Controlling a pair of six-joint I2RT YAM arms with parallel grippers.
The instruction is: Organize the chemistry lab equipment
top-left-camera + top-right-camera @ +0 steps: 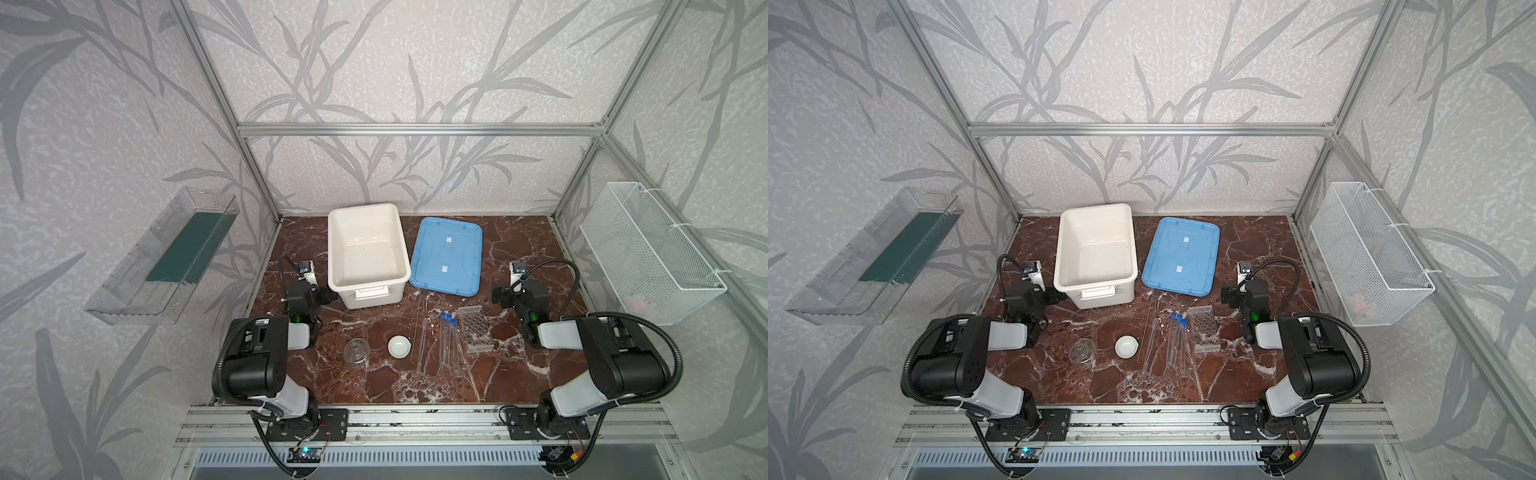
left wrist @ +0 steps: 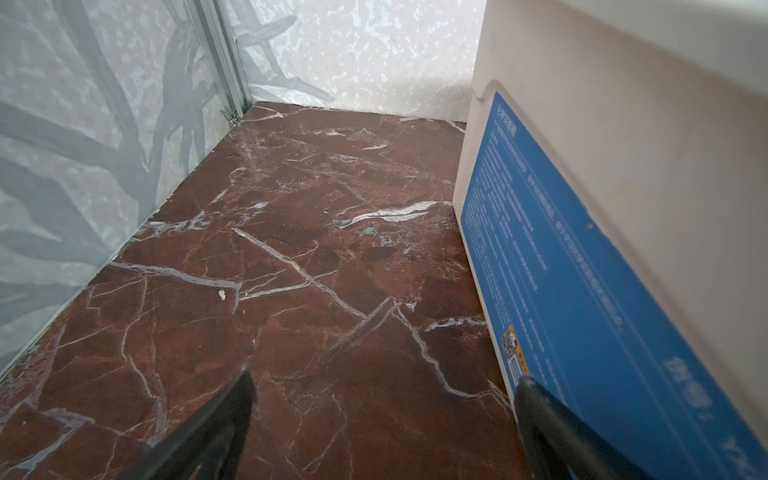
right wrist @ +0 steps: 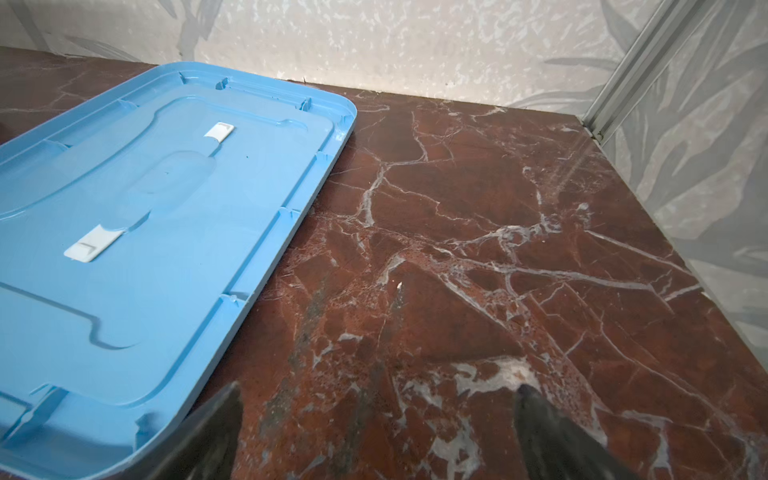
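Sorting is only starting: the left end effector (image 2: 384, 374) and right end effector (image 3: 380, 387) are hanging wide open and empty, with reaching the glass flask (image 1: 356, 351) likely next.

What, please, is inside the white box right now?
The white box looks empty: its floor is bare in both top views. Its near wall may hide a thin strip of floor.

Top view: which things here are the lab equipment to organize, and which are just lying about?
To organize: glass flask, white dish, thin rod, clear tubes, blue-capped tubes, honeycomb rack.
Just there: white box, blue lid, wire basket, clear wall tray.
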